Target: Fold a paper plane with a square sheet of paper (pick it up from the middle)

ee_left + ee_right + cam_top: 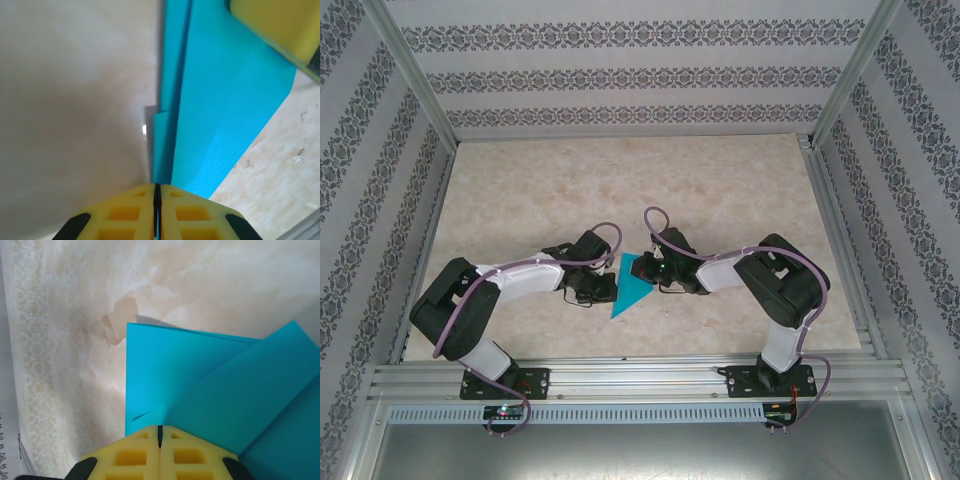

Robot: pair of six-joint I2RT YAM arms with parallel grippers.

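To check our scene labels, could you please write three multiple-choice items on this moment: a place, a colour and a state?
1. Where is the paper? A) between the left gripper and the right gripper B) at the table's far edge C) on the rail
2. Its colour? A) red B) white C) teal-blue
3. Its state? A) flat, unfolded B) folded, layers overlapping C) crumpled
Key: 1 A, top view shows it between them; 2 C, all views agree; 3 B, right wrist view shows overlapping flaps.
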